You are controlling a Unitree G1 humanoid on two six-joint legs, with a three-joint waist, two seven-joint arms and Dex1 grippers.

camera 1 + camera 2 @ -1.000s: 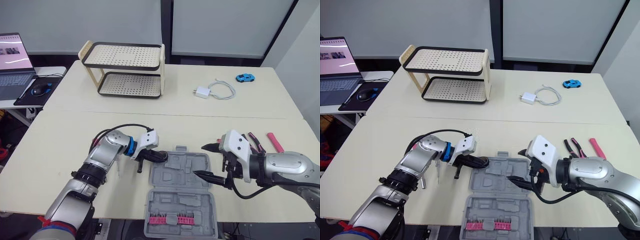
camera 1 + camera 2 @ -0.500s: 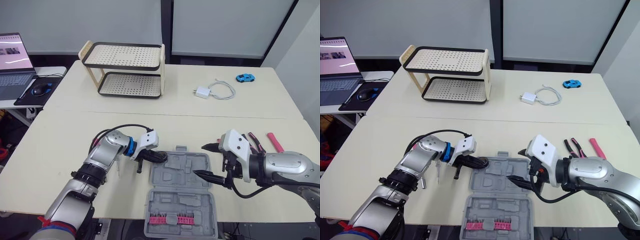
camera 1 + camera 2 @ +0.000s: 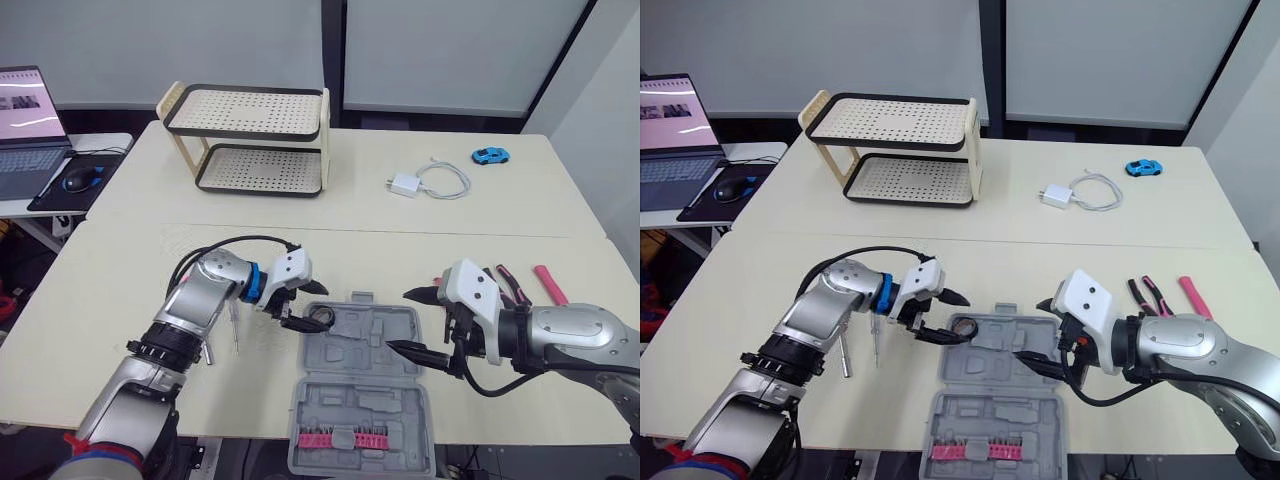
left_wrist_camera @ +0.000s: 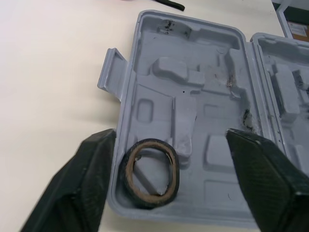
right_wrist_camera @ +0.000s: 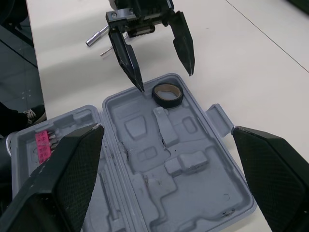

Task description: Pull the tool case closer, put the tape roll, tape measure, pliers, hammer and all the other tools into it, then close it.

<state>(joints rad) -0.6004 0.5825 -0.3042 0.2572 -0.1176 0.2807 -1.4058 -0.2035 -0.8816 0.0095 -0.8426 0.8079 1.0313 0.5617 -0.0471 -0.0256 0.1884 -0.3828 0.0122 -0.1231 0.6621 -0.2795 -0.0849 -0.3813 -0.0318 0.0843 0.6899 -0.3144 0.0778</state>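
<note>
Tape roll (image 5: 167,102) now loose in the tool case (image 3: 360,395), left gripper (image 3: 948,316) newly wide above it, right gripper (image 3: 397,321) wide too.

Cream worktop (image 3: 120,270), seam running left to right across middle. Far left: two-tier rack (image 3: 245,110), perforated cream shelves with black rims, upright, both shelves bare. Far right of centre: white charger block (image 3: 404,185) with white cable (image 3: 462,183) looped just beside it on right. Further right and farther back: small blue toy car (image 3: 489,156), apart from cable. Separate side desk beyond left edge: open laptop (image 3: 25,130), screen lit; black mouse (image 3: 78,180) on dark mouse pad (image 3: 50,198) to its right.
</note>
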